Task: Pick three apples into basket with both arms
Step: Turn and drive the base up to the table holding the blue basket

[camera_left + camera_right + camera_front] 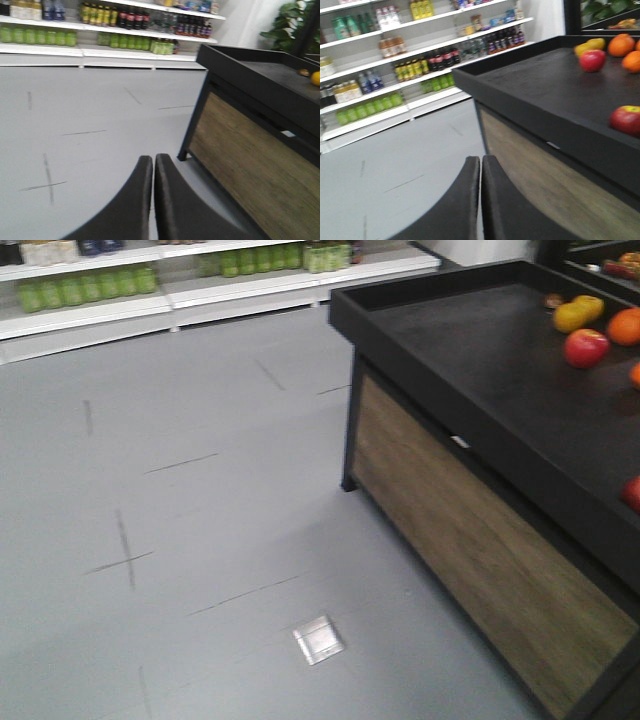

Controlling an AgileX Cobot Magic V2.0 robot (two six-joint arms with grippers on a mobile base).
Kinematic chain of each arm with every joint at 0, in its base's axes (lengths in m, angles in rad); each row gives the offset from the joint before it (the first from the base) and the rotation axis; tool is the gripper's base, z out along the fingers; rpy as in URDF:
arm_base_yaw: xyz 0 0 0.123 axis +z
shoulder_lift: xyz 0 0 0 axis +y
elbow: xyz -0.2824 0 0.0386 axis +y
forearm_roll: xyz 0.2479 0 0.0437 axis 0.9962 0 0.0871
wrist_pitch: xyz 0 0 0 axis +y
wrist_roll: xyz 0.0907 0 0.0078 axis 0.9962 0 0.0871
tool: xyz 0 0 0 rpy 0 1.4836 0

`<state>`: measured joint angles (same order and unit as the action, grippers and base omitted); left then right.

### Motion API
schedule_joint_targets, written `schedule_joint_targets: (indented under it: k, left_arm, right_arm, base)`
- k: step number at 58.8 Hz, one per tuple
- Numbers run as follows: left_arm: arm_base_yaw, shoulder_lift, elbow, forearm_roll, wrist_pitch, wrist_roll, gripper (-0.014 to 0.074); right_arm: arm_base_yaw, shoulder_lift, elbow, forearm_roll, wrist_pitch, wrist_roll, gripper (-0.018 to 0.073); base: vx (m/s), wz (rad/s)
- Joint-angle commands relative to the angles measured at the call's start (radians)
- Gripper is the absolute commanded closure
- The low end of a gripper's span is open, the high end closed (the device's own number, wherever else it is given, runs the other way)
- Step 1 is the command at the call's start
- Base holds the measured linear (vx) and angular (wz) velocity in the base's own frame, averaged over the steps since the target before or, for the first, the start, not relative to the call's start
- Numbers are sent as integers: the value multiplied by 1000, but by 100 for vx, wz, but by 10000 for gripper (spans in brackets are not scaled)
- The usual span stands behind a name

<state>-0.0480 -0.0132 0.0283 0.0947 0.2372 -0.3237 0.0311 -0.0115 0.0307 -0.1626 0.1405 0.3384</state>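
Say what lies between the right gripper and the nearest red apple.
Right wrist view: the black table's raised rim and bare top, between right gripper and round red apple.

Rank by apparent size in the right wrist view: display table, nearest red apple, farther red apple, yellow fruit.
Largest first:
display table
nearest red apple, enlarged by closeness and cropped
farther red apple
yellow fruit, partly hidden

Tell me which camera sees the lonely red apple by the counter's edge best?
The right wrist view: the lone apple shows nearly whole, red with a yellowish top. The front view catches only a sliver at its frame edge. The left wrist view misses it.
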Motion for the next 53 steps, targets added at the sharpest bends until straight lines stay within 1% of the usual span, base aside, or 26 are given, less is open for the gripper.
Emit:
schedule_joint_targets:
  k: [1,53]
  left_arm:
    - [-5,-13,-25,-2,-74,-7,602]
    - [-5,-13,-25,-2,-74,-7,602]
  right_arm:
    - [-6,-12,11,-14,-71,-9,564]
    - [-6,-12,11,-14,-71,-9,564]
  base:
    - [13,-49]
    - [12,-48]
